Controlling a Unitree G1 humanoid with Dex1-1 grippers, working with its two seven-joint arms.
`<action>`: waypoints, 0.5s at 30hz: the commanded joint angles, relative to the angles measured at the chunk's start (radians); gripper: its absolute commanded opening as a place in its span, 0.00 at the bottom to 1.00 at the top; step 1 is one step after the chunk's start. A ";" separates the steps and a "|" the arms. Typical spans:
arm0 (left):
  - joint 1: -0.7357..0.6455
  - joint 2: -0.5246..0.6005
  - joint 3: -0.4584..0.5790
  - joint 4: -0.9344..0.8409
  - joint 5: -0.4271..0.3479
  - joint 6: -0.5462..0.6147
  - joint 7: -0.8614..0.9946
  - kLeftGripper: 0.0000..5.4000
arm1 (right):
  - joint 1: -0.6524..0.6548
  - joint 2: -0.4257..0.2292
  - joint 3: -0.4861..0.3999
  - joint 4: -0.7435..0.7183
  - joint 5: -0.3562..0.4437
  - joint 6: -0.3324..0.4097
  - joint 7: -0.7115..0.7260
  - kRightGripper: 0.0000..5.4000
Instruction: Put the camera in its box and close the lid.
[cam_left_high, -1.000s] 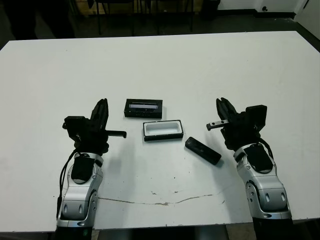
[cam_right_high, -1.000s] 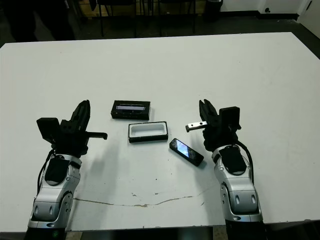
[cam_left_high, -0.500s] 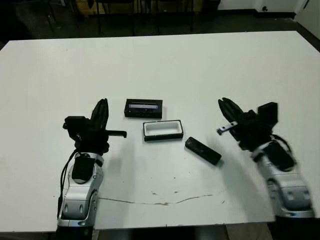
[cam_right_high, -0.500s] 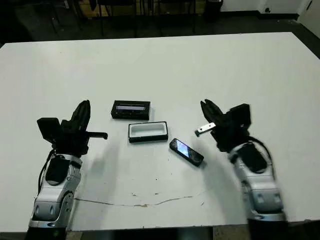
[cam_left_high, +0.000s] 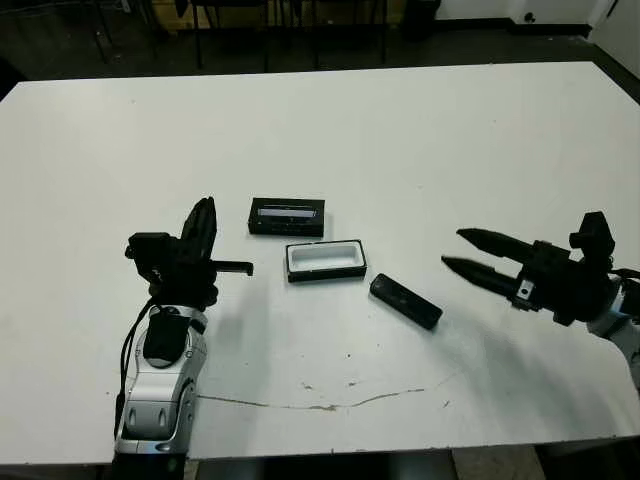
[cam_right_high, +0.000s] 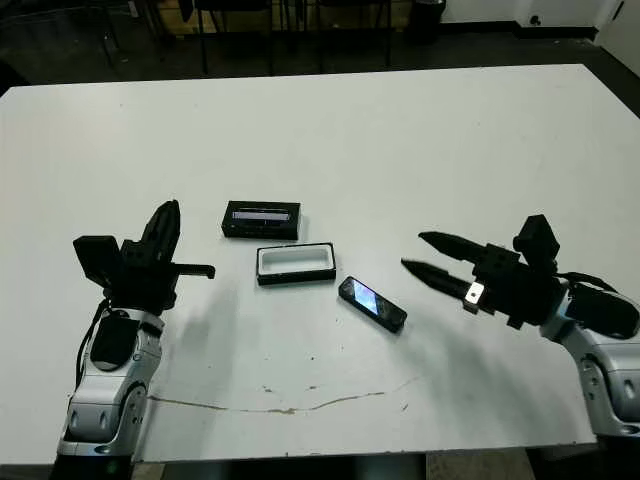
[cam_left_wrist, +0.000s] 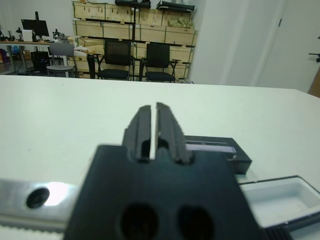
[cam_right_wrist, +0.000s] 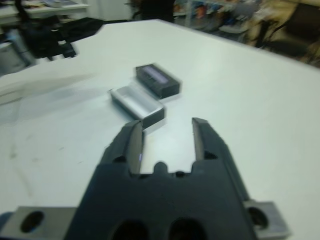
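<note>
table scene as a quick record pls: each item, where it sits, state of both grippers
camera: flat on the white table, free, at an angle just right of the box
box: open, white lining showing, nothing inside
lid: lying just behind the box, off it
left gripper: fingers shut, holding nothing, left of the box
right gripper: fingers open, holding nothing, pointing toward the camera from its right, apart from it
task state: camera not yet in box, lid not on
</note>
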 joint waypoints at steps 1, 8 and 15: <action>0.012 0.007 0.003 0.004 0.001 0.027 0.004 0.00 | 0.045 0.010 0.026 0.015 -0.011 0.002 0.003 0.56; 0.025 0.008 -0.004 0.001 0.014 0.015 0.005 0.00 | 0.057 0.070 0.063 0.115 -0.060 -0.106 0.000 0.79; 0.030 0.004 -0.007 -0.003 0.017 0.023 0.014 0.00 | 0.050 0.103 0.099 0.212 -0.070 -0.187 0.053 1.00</action>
